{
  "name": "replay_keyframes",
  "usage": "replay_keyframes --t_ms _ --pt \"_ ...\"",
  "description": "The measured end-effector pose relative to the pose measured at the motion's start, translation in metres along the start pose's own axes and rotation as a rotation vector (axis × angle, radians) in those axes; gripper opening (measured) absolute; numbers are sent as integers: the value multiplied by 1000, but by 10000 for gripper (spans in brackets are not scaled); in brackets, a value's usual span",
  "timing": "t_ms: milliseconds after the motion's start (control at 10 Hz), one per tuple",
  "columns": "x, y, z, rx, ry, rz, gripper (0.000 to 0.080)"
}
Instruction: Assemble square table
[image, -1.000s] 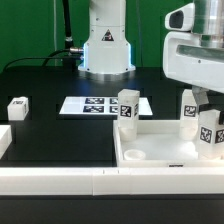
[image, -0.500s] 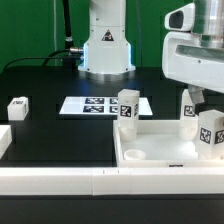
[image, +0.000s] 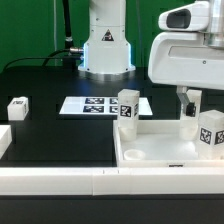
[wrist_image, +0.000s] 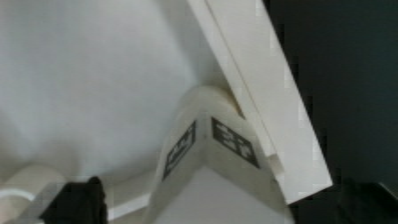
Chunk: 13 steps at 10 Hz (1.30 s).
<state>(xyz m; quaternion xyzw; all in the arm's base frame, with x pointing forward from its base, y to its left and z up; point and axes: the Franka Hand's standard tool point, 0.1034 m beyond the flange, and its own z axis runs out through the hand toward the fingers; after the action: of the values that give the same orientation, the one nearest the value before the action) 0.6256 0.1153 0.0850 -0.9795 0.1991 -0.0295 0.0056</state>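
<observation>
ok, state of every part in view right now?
tabletop slab: lying flat, recessed side up
leg at far left corner: upright in the slab
two legs at the exterior view's right: upright in the slab
loose leg: on the table, apart from the slab
gripper: open, holding nothing
marker board: flat on the table

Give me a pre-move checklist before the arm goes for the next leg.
1. Pincer let go of the near-corner leg beneath it: ok.
2. That leg upright in its corner of the square tabletop: ok.
3. Other two standing legs, both at the back corners, upright: ok.
4. Empty corner socket on the exterior view's left free of obstruction: ok.
5. Loose leg on the black table, nothing around it: ok.
6. Marker board uncovered: ok.
</observation>
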Motion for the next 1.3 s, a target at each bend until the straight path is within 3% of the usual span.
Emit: replay_keyframes --t_ms 400,700,800,900,1000,1100,1300 --pt "2 1 1 -13 15 -462 649" --pt "4 3 1 -31 17 -601 649" --pt "4 4 1 -31 17 -585 560" --pt "4 4 1 -31 17 -576 560" --pt "4 4 1 -31 17 -559 347" --pt "4 4 1 -31 18 -559 284" --pt "4 3 1 -28 18 -471 284"
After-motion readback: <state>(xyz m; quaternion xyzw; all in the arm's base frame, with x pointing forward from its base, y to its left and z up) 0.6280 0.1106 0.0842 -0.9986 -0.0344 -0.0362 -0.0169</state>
